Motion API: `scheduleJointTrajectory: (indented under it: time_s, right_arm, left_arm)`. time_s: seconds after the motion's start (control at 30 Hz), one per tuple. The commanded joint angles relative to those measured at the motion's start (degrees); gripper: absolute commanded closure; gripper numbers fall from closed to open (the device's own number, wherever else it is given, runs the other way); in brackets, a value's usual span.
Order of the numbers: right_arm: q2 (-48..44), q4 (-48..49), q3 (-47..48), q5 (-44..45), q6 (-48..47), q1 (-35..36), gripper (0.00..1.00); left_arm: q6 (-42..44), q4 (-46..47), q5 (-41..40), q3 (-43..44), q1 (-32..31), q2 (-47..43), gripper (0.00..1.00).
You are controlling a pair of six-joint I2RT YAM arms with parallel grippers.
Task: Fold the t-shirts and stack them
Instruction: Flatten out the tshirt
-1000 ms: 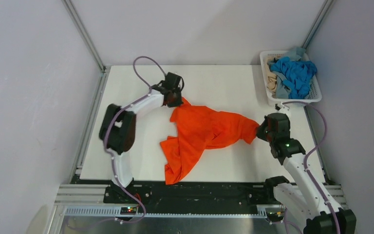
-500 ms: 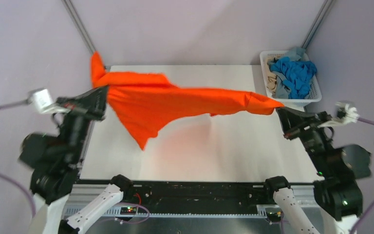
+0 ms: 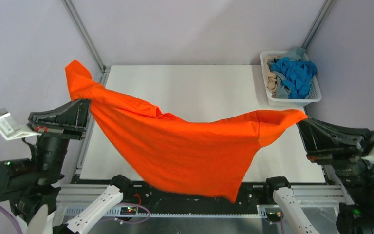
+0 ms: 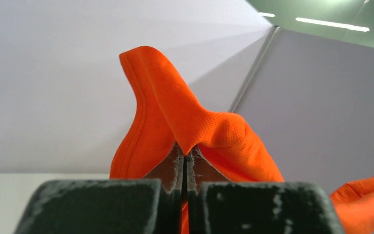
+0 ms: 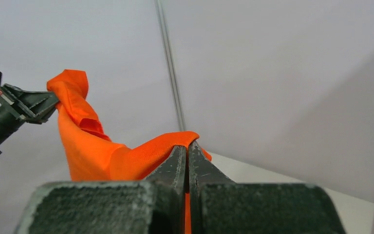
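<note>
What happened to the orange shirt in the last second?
The left gripper and right gripper rose and swung apart, lifting the orange t-shirt off the table; it now hangs stretched between them. Both stayed shut on it. The basket and its shirts did not move.

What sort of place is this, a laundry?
Probably a robotics lab test cell: plain panels on metal framing enclose a white table, the left gripper and right gripper hold up an orange t-shirt, and a basket holds more shirts.
</note>
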Motion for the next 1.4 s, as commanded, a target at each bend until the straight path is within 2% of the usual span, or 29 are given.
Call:
scheduleJointTrajectory:
  time_s: [0.0, 0.1, 0.17, 0.23, 0.3, 0.33, 0.37, 0.4, 0.47, 0.53, 0.57, 0.6, 0.67, 0.83, 1.0, 1.07, 1.23, 1.37]
  right_arm:
    - [5.58, -0.28, -4.07, 0.69, -1.40, -1.39, 1.00]
    - [8.51, 1.65, -9.20, 8.23, -2.91, -1.43, 1.00]
    - [11.26, 3.35, -13.66, 13.71, -4.26, -1.48, 1.00]
    - [15.00, 5.62, -18.58, 18.59, -4.53, -1.41, 1.00]
    - [19.92, 8.34, -24.99, 21.66, -4.44, -1.47, 1.00]
    - [23.79, 9.30, -26.36, 22.90, -4.35, -1.52, 1.00]
    - [25.72, 11.15, -28.97, 23.25, -3.91, -1.56, 0.99]
    - [29.92, 12.73, -30.15, 23.78, -3.61, -1.57, 0.97]
    - [35.99, 15.25, -33.09, 24.48, -2.43, -1.69, 0.80]
    - [40.84, 16.94, -34.71, 25.48, -1.30, -1.55, 0.45]
    - [43.55, 17.30, -35.12, 25.69, -0.60, -1.48, 0.37]
    - [44.60, 17.94, -35.16, 27.53, -0.41, -1.42, 0.20]
    - [46.59, 18.49, -35.23, 27.95, 0.04, -1.17, 0.03]
    - [45.51, 17.67, -35.26, 27.54, -0.11, 1.28, 0.01]
    - [46.12, 19.40, -35.54, 23.07, -2.46, 7.99, 0.01]
    - [49.42, 22.07, -35.49, 20.51, -2.97, 10.44, 0.01]
    - [57.79, 28.70, -33.80, 17.91, -1.53, 14.80, 0.00]
    - [66.99, 28.48, -28.88, 17.19, -0.37, 17.55, 0.01]
  left_arm:
    - [3.05, -0.16, -6.46, -0.08, -0.31, 7.64, 1.00]
    - [3.62, -0.07, -19.07, -2.56, -0.26, 15.47, 1.00]
    - [3.01, -0.08, -24.20, -4.58, 1.03, 21.75, 0.98]
    - [0.77, 0.05, -24.40, -6.58, 4.19, 29.26, 0.94]
    - [-1.83, 0.38, -22.38, -7.60, 7.39, 38.68, 0.83]
    - [-2.55, 0.62, -21.58, -7.25, 8.74, 45.31, 0.61]
    - [-2.52, 0.66, -21.02, -6.70, 9.23, 49.00, 0.44]
    - [-2.32, 0.23, -19.48, -5.09, 9.75, 55.71, 0.14]
    - [-2.82, -0.32, -16.03, -3.43, 9.98, 62.83, 0.02]
    - [-4.00, -0.33, -14.29, -2.62, 10.06, 67.55, 0.01]
    - [-4.36, -0.39, -14.08, -2.29, 10.07, 68.61, 0.01]
    - [-4.53, -0.33, -13.75, -2.33, 10.01, 70.21, 0.00]
    - [-4.83, -0.35, -13.23, -2.97, 10.04, 71.26, 0.00]
    - [-5.63, -0.30, -11.10, -5.71, 10.03, 69.86, 0.00]
    - [-9.35, -0.30, -6.18, -11.65, 9.67, 65.25, 0.00]
    - [-11.14, -0.13, -3.99, -16.27, 8.53, 61.99, 0.00]
    - [-16.09, 0.78, -5.09, -31.18, 0.61, 53.36, 0.00]
    - [-21.12, 3.65, -5.06, -40.73, -0.59, 50.28, 0.00]
